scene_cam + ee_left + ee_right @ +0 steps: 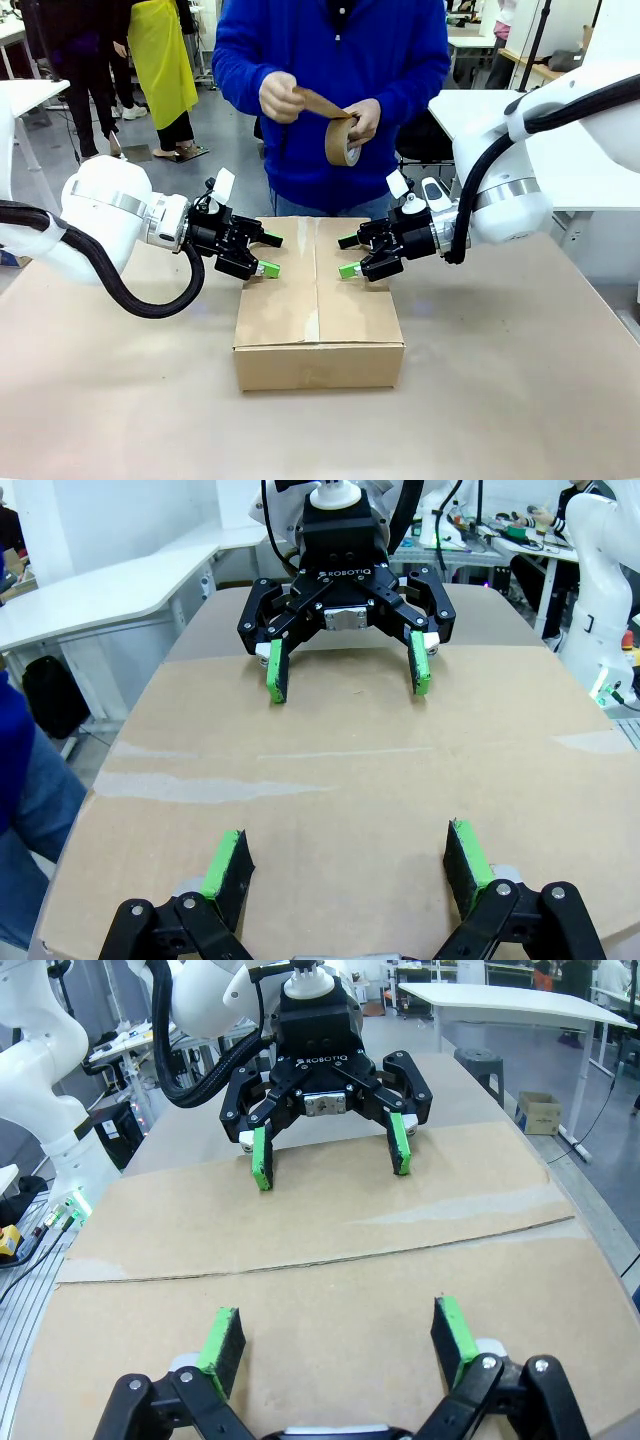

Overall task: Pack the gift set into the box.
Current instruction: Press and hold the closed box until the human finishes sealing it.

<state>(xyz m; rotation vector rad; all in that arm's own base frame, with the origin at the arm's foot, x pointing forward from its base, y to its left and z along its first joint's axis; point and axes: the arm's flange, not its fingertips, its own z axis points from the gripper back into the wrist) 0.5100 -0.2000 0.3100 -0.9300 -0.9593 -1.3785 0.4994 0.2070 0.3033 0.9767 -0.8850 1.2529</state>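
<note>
box: the box (318, 305) sits mid-table with its top flaps folded shut, centre seam running away from you, an old tape mark across it.
gift set: can't see it, so my guess is it's already inside.
left gripper: your left gripper (268, 254) has its fingers spread apart, holding nothing, low over the left flap.
right gripper: right gripper (349, 256) is the same deal, wide apart, empty, over the right flap.
person: peeling a strip off a tape roll (342, 140) behind the box.
step: looks like sealing time.
next: you'll want both flaps held flat and the seam kept free for the tape.
</note>
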